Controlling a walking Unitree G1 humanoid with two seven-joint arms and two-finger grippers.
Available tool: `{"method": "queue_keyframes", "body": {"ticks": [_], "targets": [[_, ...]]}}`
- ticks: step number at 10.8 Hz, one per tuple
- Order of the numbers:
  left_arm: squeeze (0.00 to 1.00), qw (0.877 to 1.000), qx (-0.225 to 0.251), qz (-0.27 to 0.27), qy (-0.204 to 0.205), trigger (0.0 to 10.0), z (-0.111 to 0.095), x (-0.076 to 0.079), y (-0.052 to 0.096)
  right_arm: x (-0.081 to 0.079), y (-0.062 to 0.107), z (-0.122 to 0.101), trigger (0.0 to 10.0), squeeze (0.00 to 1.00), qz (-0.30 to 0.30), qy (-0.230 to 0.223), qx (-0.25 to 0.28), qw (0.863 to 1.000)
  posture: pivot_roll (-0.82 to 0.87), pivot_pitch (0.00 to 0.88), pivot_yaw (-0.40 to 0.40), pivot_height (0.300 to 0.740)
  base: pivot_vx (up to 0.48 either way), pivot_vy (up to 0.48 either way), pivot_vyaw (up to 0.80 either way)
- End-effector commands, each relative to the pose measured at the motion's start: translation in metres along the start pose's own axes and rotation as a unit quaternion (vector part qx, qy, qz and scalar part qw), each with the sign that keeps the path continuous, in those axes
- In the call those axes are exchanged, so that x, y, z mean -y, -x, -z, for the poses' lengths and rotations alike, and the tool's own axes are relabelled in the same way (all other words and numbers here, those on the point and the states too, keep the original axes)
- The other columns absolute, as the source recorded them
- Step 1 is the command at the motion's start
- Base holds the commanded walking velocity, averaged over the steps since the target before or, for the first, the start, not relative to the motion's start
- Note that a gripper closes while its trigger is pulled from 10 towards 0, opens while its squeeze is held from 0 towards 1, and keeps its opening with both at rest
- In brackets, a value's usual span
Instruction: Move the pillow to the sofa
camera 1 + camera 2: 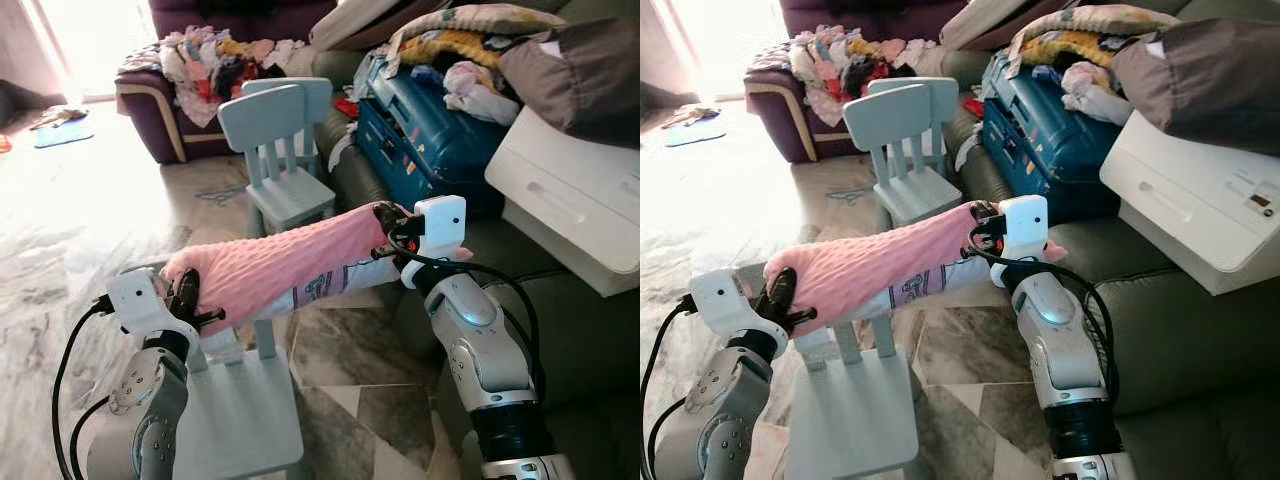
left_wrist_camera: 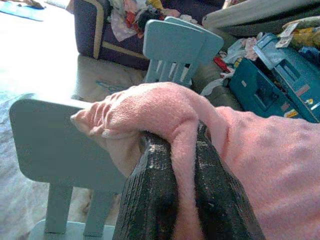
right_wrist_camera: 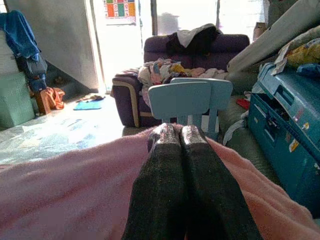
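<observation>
On your left, the left gripper [image 1: 186, 296] has its two black fingers [image 2: 150, 200] pinched almost together on one end of the pink pillow [image 1: 285, 265], with a fold of the fabric squeezed between them. The pillow stretches across in the air between both arms, above a small pale blue chair [image 1: 235, 410], its nubbly pink top showing and a white printed underside just visible. On your right, the right gripper [image 1: 392, 232] clamps the other end, fingers pressed nearly flat against each other over the fabric. The left wrist view adds the bunched pillow corner and the chair back close behind it. The right wrist view adds a purple sofa [image 3: 145, 95] heaped with clothes and a bright doorway. A second pale blue chair [image 1: 280, 150], a grey-green sofa [image 1: 1180, 330] and a blue suitcase [image 1: 430, 130] lie beyond.
</observation>
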State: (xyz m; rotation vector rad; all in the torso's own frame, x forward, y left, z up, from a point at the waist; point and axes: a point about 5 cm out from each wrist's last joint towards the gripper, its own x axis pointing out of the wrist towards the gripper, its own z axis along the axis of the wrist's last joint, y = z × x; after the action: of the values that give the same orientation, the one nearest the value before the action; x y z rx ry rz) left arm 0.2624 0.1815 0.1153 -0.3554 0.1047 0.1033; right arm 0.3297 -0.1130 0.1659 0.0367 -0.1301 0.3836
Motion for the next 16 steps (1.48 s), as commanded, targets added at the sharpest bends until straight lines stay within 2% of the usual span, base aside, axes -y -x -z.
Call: {"method": "queue_keyframes", "body": {"ticks": [1, 13, 16], "targets": [[0.00, 1.000, 0.011, 0.003, 0.002, 10.0, -0.0064, 0.0026, -0.0004, 0.0012, -0.0027, -0.0084, 10.0, 0.00, 0.000, 0.007, 0.018, 1.000, -0.23, 0.000, 0.049, 0.740, 0.000, 0.000, 0.00], [0.00, 1.000, 0.008, 0.006, 0.013, 10.0, -0.0050, 0.0036, -0.0007, 0.0015, -0.0019, -0.0075, 10.0, 0.00, 0.003, 0.003, 0.016, 1.000, -0.24, 0.000, 0.050, 0.740, 0.000, 0.000, 0.00], [0.00, 1.000, 0.006, 0.006, 0.017, 10.0, -0.0051, 0.0034, -0.0008, 0.0017, -0.0022, -0.0060, 10.0, 0.00, 0.006, 0.000, 0.009, 1.000, -0.24, 0.000, 0.052, 0.740, 0.000, 0.087, -0.80]]}}
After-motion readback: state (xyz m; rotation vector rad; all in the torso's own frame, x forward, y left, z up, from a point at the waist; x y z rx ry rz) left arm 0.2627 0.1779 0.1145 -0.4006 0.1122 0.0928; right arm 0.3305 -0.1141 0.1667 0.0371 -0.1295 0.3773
